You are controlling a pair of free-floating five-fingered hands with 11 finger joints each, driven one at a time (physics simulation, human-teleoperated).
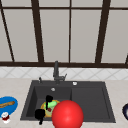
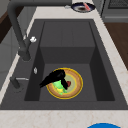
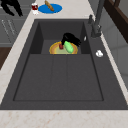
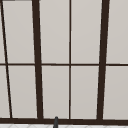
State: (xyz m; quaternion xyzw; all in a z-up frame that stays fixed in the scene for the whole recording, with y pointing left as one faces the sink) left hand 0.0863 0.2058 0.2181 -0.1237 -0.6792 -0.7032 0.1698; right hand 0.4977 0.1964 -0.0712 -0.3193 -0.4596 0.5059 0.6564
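Red sphere (image 1: 67,114), nearest the camera in front view, plain, in front of sink's (image 1: 90,100) front rim and hiding part of it. Left hand (image 1: 40,114): hovers at front-left corner of sink, just left of the sphere; fingers hang loose and relaxed, nothing held; idle. Right hand (image 1: 49,99): down in left basin, over yellow-rimmed plate (image 2: 76,87); fingers and thumb curled over green item (image 2: 58,86), apparently gripping it. Green item: oblong, pale green, lies on the plate w/ small red piece (image 2: 68,83) just beside it. Plate: flat on basin floor, approx. centred. Status (judged): grasp on green item looks made; item appears to rest on plate, so not yet lifted; red piece untouched. Faucet (image 1: 56,72): dark, behind basin, w/ small side lever. Right half of sink: flat drain area. Desk (image 1: 15,87), left end: blue plate (image 1: 11,107) w/ brown stick-shaped food, plus small red-and-white jar (image 1: 5,117) near it. Desk, right end: dark bowl (image 1: 125,111), cut off by frame edge. Window (image 4: 70,62): dark frame, pale panes, behind sink.
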